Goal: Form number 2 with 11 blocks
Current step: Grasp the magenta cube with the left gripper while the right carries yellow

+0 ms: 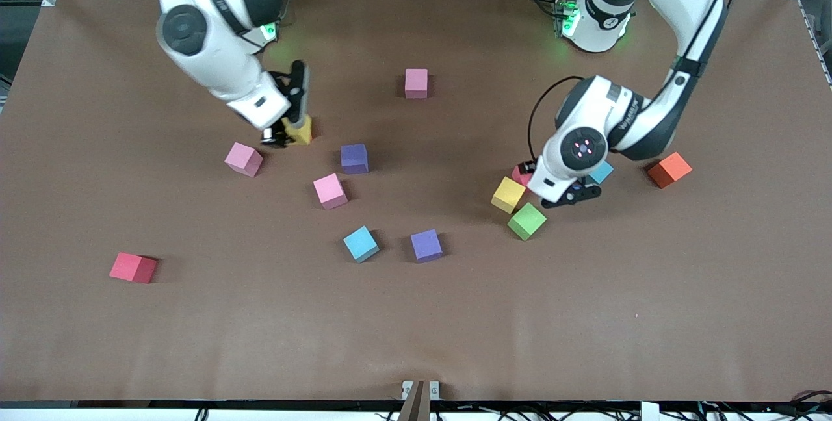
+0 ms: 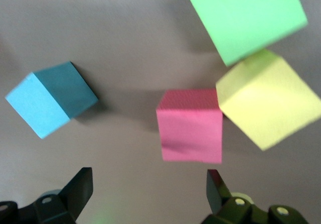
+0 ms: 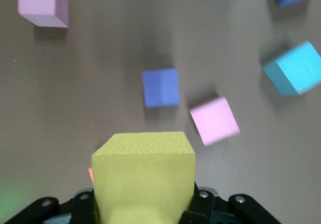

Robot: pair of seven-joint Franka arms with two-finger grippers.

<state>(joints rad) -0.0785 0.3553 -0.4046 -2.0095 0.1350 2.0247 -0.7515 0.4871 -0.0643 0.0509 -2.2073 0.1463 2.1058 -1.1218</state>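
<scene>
Brown table point(image 1: 585, 330) with the two arms reaching in from their bases. The right gripper point(image 1: 294, 132) is clamped on a yellow block point(image 3: 143, 176), held well above the table toward the right arm's end. The left gripper point(image 2: 148, 194) hangs with its jaws spread wide and empty over a red block point(image 2: 190, 125), which touches a second yellow block point(image 2: 268, 101); a green block point(image 2: 247, 18) lies just beside that one, nearer the front camera.

Most of the blocks are scattered singly; no part of the number 2 is laid out yet. Loose pieces include three pink blocks point(image 1: 416, 82), point(image 1: 244, 159), point(image 1: 330, 190), two purple blocks point(image 1: 354, 158), point(image 1: 426, 245), two light blue blocks point(image 1: 361, 243), point(image 1: 601, 171), and a lone red block point(image 1: 133, 267) well apart toward the right arm's end.

The cubes appear light, matte and slightly yielding, probably foam; a grip on two opposite flat faces should hold without slipping.

An orange cube point(image 1: 669, 169) lies near the left arm. The yellow neighbour crowds one face of the red block and may be nudged by a descending finger.
</scene>
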